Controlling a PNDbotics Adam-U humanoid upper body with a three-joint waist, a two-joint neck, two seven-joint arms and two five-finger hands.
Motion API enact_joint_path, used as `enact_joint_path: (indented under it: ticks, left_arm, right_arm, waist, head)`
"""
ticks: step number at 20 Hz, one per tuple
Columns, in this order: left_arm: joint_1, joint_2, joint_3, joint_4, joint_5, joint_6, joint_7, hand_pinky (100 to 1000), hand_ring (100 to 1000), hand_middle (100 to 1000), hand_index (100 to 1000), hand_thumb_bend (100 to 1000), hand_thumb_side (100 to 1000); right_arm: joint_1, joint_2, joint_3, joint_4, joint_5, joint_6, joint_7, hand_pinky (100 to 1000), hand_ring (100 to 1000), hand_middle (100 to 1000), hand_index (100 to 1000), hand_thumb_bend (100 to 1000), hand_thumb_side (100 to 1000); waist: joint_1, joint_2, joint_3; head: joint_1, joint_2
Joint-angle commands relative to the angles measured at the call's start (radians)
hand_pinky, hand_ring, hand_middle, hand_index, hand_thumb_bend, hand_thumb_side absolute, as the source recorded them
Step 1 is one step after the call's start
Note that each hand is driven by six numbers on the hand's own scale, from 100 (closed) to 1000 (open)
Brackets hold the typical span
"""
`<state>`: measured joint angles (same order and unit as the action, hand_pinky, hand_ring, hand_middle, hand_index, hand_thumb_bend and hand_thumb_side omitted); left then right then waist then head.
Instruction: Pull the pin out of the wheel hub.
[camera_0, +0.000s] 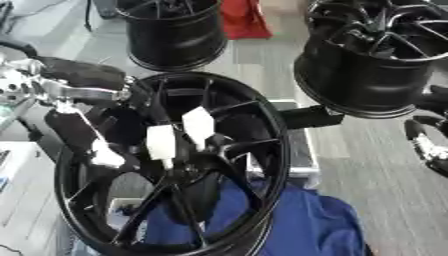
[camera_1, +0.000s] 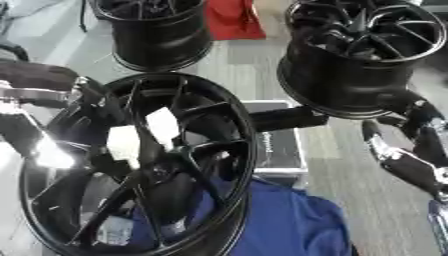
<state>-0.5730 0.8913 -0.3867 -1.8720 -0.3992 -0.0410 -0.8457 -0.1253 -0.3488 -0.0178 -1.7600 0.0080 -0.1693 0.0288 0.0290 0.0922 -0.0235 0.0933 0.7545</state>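
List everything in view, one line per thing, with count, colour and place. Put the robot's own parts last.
wheel hub: 1, black, spoked, near centre-left, leaning.
white tabs: 2, white, on the spokes near the middle of the wheel hub.
other wheels: 2, black, far left and far right.
blue cloth: 1, blue, under and behind the wheel hub, lower centre.
red cloth: 1, red, far edge between the other wheels.
box: 1, grey-white, right of the wheel hub.
left robot hand: 1, black and silver, reaching into the wheel hub from the left; fingers unclear.
right robot hand: 1, black and silver, right edge, fingers relaxed, holding nothing.
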Motion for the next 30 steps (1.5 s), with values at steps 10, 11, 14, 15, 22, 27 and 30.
enact_joint_path:
  ticks: [10,11,14,15,22,27,30]
  left_arm:
    - [-0.023,-0.036,-0.045,0.067,-0.101,0.022,0.086,661,746,790,884,441,474]
    - [-0.024,-0.042,-0.05,0.073,-0.104,0.022,0.089,654,738,786,879,429,466]
    - [-0.026,-0.06,-0.062,0.089,-0.105,0.023,0.095,625,709,763,864,392,446]
    - [-0.026,-0.066,-0.066,0.094,-0.104,0.024,0.096,611,693,754,859,381,438]
    - [-0.027,-0.081,-0.083,0.107,-0.083,0.023,0.093,491,550,613,779,281,340]
    - [-0.028,-0.076,-0.074,0.098,-0.066,0.023,0.114,391,445,486,690,124,205]
    - [-0.029,-0.072,-0.064,0.088,-0.062,0.016,0.131,377,422,458,661,100,155]
  right_arm:
    - [-0.01,-0.025,-0.001,-0.011,0.0,-0.001,0.004,778,852,784,895,285,224]
    - [-0.011,-0.025,-0.001,-0.011,0.0,-0.001,0.004,779,851,784,895,286,224]
    - [-0.01,-0.025,-0.001,-0.011,-0.001,-0.001,0.004,779,852,784,895,285,224]
    - [-0.011,-0.025,0.0,-0.011,-0.001,-0.001,0.005,779,852,784,895,285,224]
    - [-0.012,-0.025,0.0,-0.011,-0.001,-0.001,0.005,779,851,784,895,284,223]
    - [-0.012,-0.025,-0.001,-0.011,-0.001,-0.002,0.005,778,851,784,895,284,224]
    - [-0.012,-0.025,-0.001,-0.011,-0.001,-0.001,0.005,778,851,784,895,284,223]
  waist:
    - [-0.002,-0.012,0.0]
    - [-0.003,-0.012,0.0]
    - [-0.003,-0.012,0.0]
    - [-0.003,-0.012,0.001]
    - [-0.002,-0.011,0.002]
    - [-0.002,-0.011,0.002]
    - [-0.002,-0.011,0.002]
  head:
    - [-0.007,-0.016]
    - [-0.007,-0.016]
    - [-0.005,-0.017]
    - [-0.006,-0.017]
    - [-0.004,-0.016]
    - [-0.002,-0.017]
    - [-0.003,-0.016]
